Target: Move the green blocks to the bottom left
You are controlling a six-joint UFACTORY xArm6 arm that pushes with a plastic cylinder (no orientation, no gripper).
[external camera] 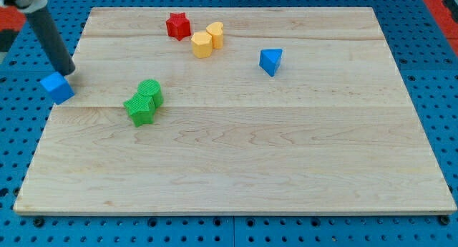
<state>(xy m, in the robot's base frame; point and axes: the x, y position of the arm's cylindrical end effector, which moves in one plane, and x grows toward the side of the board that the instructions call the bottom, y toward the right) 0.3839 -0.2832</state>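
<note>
Two green blocks sit touching on the wooden board (236, 154), left of centre: a green star-shaped block (140, 109) and a green round block (151, 91) just above and to its right. My tip (68, 73) is at the board's left edge, touching the upper right of a blue cube (57, 87). The tip is well to the view's left of the green blocks, a little higher than them.
A red star-shaped block (177, 26) lies near the top edge. Two yellow blocks (202, 44) (215, 34) touch each other just right of it. A blue triangular block (270, 61) lies right of centre, upper half. A blue pegboard surrounds the board.
</note>
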